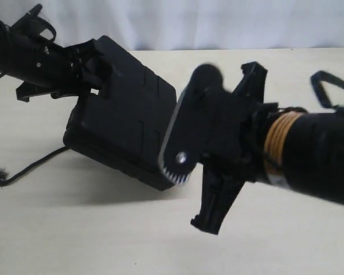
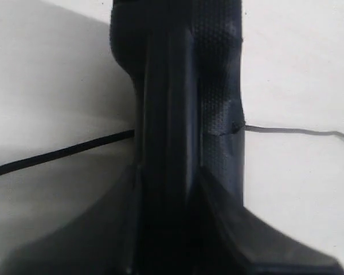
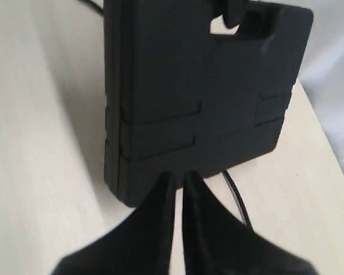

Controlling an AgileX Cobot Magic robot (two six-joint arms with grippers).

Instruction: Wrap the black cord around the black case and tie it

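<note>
Left end effector pinches the black case tilted, probably so the black cord passes beneath; right end effector is pressed together.

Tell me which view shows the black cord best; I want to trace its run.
The exterior view: the black cord trails from beneath the black case to its frayed end at the picture's left edge. The left wrist view shows a stretch passing behind the case; the right wrist view only two short pieces beside it.
</note>
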